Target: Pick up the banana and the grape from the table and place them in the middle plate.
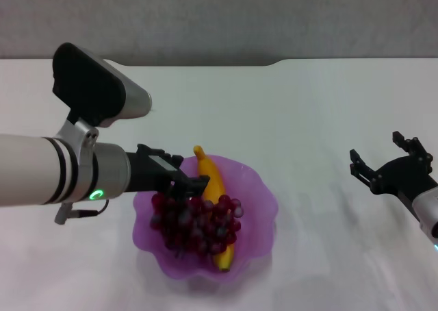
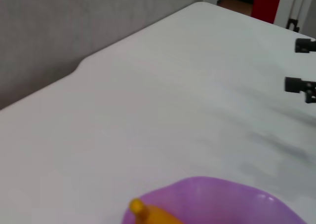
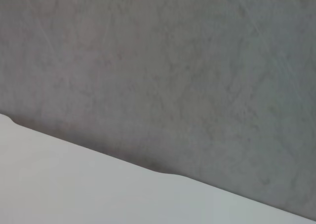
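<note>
The purple scalloped middle plate (image 1: 256, 201) sits near the front of the white table (image 1: 308, 105). The yellow banana (image 1: 213, 184) lies in it, pointing away from me. The dark red grape bunch (image 1: 198, 225) is leaving my opening left gripper over the banana's middle. My left gripper (image 1: 186, 183) hangs over the plate's left side, above the grape bunch. My right gripper (image 1: 384, 157) is open and empty above the table at the far right. The left wrist view shows the banana's tip (image 2: 139, 208), the plate's rim (image 2: 222, 184) and the right gripper (image 2: 302, 65) farther off.
A grey wall (image 3: 173, 61) stands behind the table's far edge, which has a shallow notch (image 1: 274, 63). Bare white tabletop lies between the plate and the right gripper.
</note>
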Controlling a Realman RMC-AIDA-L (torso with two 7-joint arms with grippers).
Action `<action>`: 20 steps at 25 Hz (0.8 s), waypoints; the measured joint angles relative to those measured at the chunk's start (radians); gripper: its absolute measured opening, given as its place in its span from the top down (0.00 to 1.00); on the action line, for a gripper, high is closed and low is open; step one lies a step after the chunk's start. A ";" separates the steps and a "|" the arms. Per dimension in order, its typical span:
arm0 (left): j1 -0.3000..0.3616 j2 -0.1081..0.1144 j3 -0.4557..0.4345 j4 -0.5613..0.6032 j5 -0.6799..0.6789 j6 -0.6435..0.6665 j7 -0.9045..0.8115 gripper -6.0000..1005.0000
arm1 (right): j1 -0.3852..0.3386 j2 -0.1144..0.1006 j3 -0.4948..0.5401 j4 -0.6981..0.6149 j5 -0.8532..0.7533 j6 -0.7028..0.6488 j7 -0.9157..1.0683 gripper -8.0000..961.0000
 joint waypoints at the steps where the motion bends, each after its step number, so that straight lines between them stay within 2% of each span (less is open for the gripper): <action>1: 0.003 0.000 -0.006 0.003 0.009 0.013 -0.007 0.61 | 0.000 0.000 0.001 -0.001 0.000 0.000 0.000 0.07; 5: 0.027 0.000 -0.021 0.003 0.010 0.104 -0.011 0.37 | -0.004 0.000 0.007 -0.003 0.000 -0.004 0.001 0.07; 7: 0.054 0.000 -0.023 0.002 0.008 0.175 -0.011 0.31 | -0.004 0.000 0.007 -0.005 0.000 -0.004 0.002 0.07; 11: 0.137 0.000 -0.016 -0.009 0.001 0.403 -0.002 0.18 | -0.004 0.000 0.000 -0.002 -0.001 -0.014 0.002 0.07; 15: 0.192 0.000 0.018 -0.070 -0.040 0.631 -0.001 0.14 | -0.007 0.000 0.007 0.001 0.000 -0.025 0.005 0.07; 18: 0.201 0.001 0.097 -0.197 -0.079 0.889 -0.001 0.14 | -0.008 0.000 0.009 -0.003 0.002 -0.026 0.024 0.07; 20: 0.198 0.001 0.142 -0.263 -0.084 1.015 -0.007 0.14 | -0.008 0.000 0.007 -0.004 0.002 -0.026 0.033 0.07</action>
